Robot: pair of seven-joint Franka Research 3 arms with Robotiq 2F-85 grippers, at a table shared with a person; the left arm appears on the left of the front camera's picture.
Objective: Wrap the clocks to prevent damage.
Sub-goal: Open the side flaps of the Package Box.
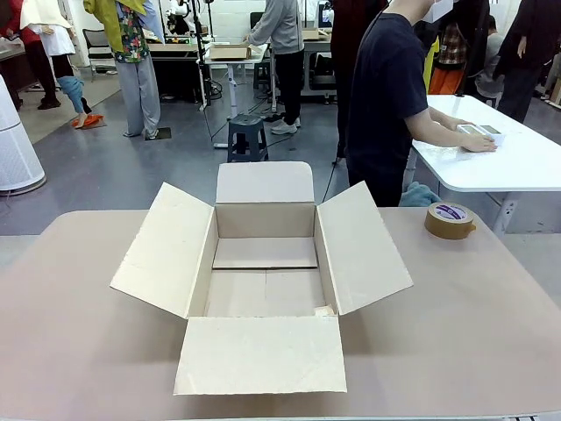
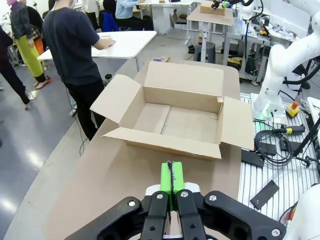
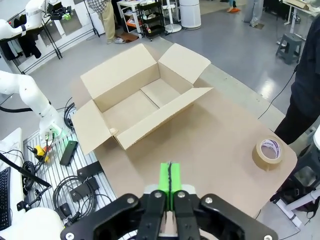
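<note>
A hand [image 1: 479,145] partly covers the clocks bundle [image 1: 487,131]; details too small.

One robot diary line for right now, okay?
left pincer: shut, empty | right pincer: shut, empty | brown cardboard carton: open | person's hand: on whitish flat bundle, white side table

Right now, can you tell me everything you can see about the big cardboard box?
The cardboard box is plain light brown and looks like corrugated card. It stands open side up in the middle of the table, with all four flaps spread open: one on the far side, one on the near side, and one on each side. Inside is just its bare bottom, with a seam across it. Only the table touches it.
</note>
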